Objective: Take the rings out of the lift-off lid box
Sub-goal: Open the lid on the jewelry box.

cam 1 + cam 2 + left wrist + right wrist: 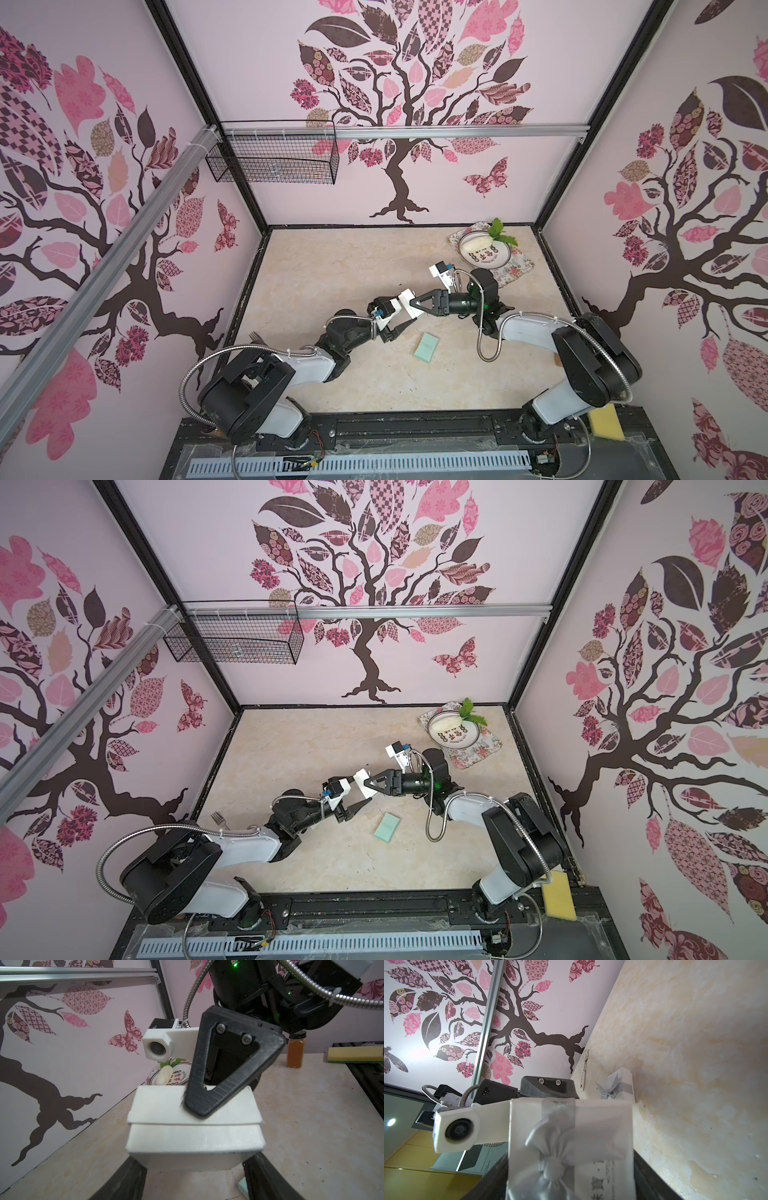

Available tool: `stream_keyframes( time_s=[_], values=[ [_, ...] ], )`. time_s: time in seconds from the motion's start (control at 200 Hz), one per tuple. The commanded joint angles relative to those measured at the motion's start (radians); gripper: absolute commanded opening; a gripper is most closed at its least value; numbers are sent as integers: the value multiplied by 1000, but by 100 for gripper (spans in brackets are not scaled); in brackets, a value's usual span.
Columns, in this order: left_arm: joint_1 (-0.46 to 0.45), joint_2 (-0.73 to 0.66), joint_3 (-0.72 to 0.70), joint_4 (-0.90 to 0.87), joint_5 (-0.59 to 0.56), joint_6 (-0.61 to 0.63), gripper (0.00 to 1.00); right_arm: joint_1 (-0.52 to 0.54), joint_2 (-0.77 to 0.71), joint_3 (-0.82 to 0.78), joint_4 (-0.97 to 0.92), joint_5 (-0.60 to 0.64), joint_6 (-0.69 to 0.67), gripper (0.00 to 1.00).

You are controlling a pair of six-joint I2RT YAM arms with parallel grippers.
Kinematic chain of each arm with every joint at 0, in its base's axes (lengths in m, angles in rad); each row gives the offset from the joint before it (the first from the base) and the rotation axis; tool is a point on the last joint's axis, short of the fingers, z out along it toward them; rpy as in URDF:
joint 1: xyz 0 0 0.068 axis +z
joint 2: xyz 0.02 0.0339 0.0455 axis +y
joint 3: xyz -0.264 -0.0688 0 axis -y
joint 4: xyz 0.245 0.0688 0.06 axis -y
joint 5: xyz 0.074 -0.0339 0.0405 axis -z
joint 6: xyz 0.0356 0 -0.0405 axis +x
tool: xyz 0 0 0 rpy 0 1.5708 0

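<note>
Left gripper (195, 1159) is clamped on the base (193, 1138) of the lift-off lid box (408, 305), one finger each side. Right gripper (571, 1167) is clamped across the lid (162, 1105), straight ahead of my left fingers. The box is held between both tools and looks tipped sideways. Rings aren't visible, presumably inside.

Box is white card, with a silver ribbon bow (556, 1147) on the lid facing the right palm. It's probably light, thin-walled and crushable, so grip the walls with a modest squeeze. Rings will be tiny, hard and slippery and will roll. Turn the base opening-up, then pinch each by its band.
</note>
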Motion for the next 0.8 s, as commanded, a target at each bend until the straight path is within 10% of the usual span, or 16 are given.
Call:
stream_keyframes(
  time_s=[0.0, 0.795],
  values=[
    [-1, -17, 11, 37, -24, -10, 63, 6, -12, 5, 8, 11, 47, 75],
    [-1, -57, -26, 20, -53, -4, 59, -28, -61, 35, -60, 9, 14, 78]
  ],
)
